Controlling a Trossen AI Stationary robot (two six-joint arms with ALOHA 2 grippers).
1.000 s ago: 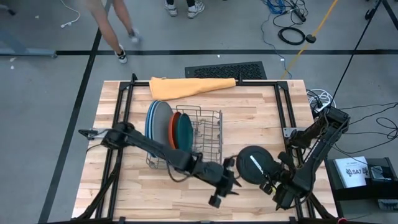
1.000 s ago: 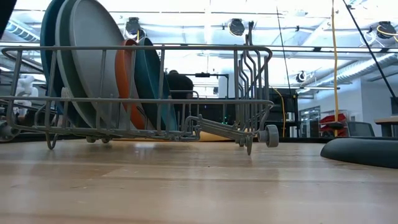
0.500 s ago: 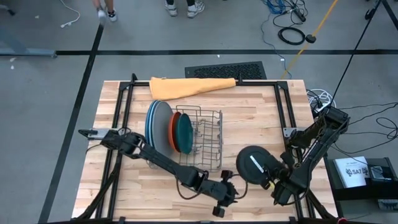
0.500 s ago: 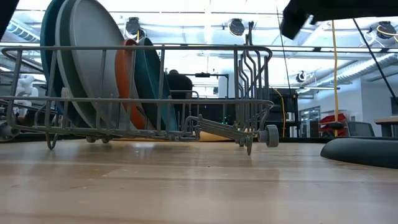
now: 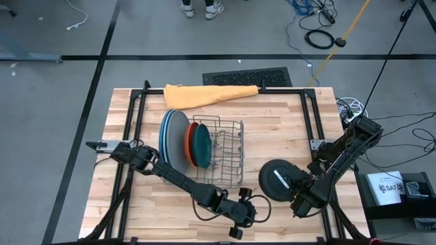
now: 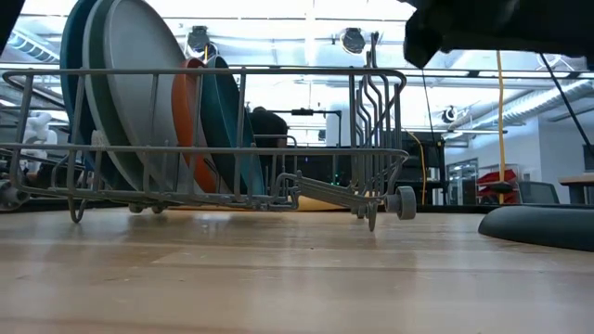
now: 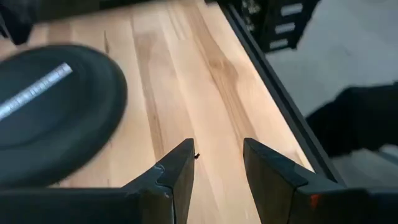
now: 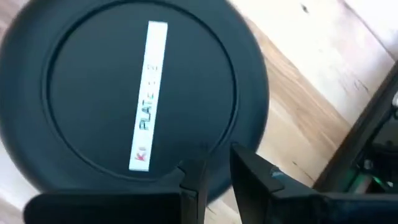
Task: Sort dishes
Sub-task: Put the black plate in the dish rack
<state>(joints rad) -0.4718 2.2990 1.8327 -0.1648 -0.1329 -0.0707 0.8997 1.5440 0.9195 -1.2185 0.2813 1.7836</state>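
Five flat round plates (image 5: 180, 136) stand on edge in the grey wire dish rack (image 5: 228, 153) at the middle of the pale wooden counter (image 5: 279, 129): light blue, blue and grey large ones at the rack's left end, then a smaller orange one and a teal one. One black round plate with a white stripe (image 5: 278, 180) lies flat on the counter to the right of the rack. At its near right edge is the right hand (image 8: 214, 171), fingers narrowly parted beside the rim, holding nothing. Near the counter's front edge the left hand (image 7: 217, 165) hovers spread and empty, left of the black plate. Along the far edge lies a folded orange cloth (image 5: 208, 94)
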